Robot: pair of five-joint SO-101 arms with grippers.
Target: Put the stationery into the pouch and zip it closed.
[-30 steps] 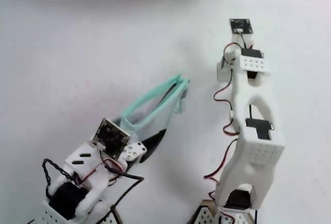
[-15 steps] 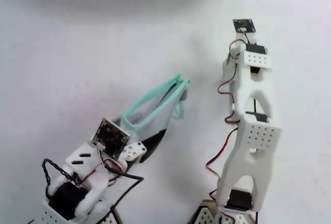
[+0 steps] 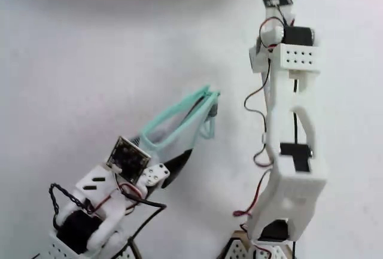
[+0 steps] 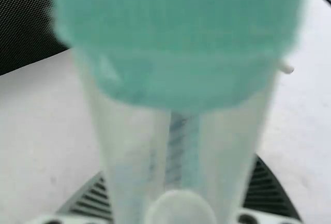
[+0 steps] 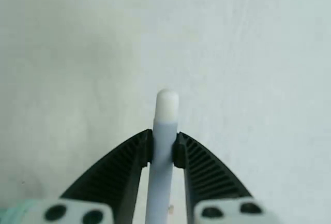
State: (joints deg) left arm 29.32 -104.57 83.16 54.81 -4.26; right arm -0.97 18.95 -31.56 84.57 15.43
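Near the front edge of the table (image 3: 90,61), our left gripper (image 3: 172,166) pinches the pouch (image 3: 179,124), whose mouth gapes only narrowly toward the middle. At the far edge, well apart, our right gripper (image 5: 163,149) is clamped on the pen (image 5: 164,120). We judge that the pen may catch the narrow rim and drag the pouch out of the pinch.

One pouch (image 3: 173,132), one pen (image 5: 163,146), maybe another

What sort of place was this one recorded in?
Probably a robotics workbench: a plain white table carries two small white arms with bare wiring, the left gripper holding a teal pouch, the right gripper a pen.
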